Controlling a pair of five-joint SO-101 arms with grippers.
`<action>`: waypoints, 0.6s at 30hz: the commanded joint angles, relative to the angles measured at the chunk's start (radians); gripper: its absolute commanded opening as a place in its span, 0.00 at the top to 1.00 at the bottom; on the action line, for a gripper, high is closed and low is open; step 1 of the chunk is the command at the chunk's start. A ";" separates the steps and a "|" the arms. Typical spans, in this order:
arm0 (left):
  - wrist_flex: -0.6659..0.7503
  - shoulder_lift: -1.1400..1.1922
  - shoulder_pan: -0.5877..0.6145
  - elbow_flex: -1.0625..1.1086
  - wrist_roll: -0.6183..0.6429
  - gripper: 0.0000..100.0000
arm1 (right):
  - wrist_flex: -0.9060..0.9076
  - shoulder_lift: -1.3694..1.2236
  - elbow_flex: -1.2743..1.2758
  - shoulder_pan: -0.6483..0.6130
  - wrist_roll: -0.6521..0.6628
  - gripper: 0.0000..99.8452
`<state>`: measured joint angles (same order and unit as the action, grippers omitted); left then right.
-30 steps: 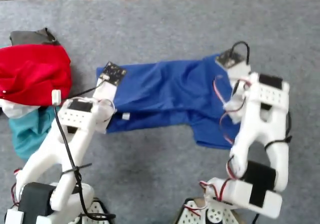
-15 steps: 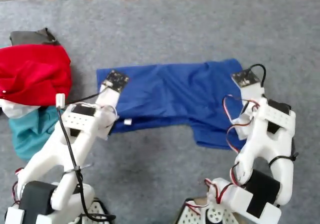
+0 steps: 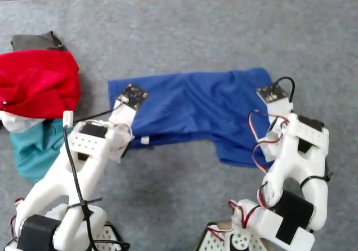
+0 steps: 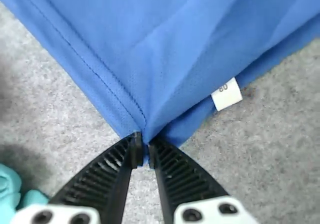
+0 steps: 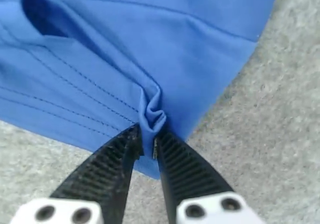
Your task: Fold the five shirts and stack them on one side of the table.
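- The left gripper (image 4: 142,151) is clamped on a hem corner of the blue shirt (image 3: 190,108), which spreads away from its fingertips over the grey table (image 3: 224,33).
- The right gripper (image 5: 148,145) pinches a bunched fold at the opposite edge.
- The blue shirt lies between the two grippers.
- A red shirt (image 3: 36,83) and a teal shirt (image 3: 33,145) are heaped beside the left gripper, well apart from the right one.

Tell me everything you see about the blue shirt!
The blue shirt is thin, smooth cloth with stitched hems and a small white tag. It lies spread sideways in the middle of the grey felt table, partly folded, with soft creases. The left gripper is shut on one end's edge, and the right gripper pinches a bunched fold at the other end. It does not touch the red and teal clothes heap.
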<state>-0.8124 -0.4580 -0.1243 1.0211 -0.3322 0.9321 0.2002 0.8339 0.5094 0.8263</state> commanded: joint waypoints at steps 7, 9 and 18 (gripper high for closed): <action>-0.008 -0.034 0.038 0.001 -0.008 0.97 | -0.032 0.036 -0.004 0.057 -0.003 0.99; -0.008 -0.029 0.038 0.001 -0.008 0.97 | -0.032 0.036 0.001 0.066 0.002 0.99; -0.003 -0.025 0.039 0.001 -0.005 0.97 | -0.026 0.042 0.056 0.006 0.038 0.98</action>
<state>-0.8170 -0.4626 -0.1028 1.0257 -0.3337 0.9106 0.2002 0.8876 0.5493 0.8431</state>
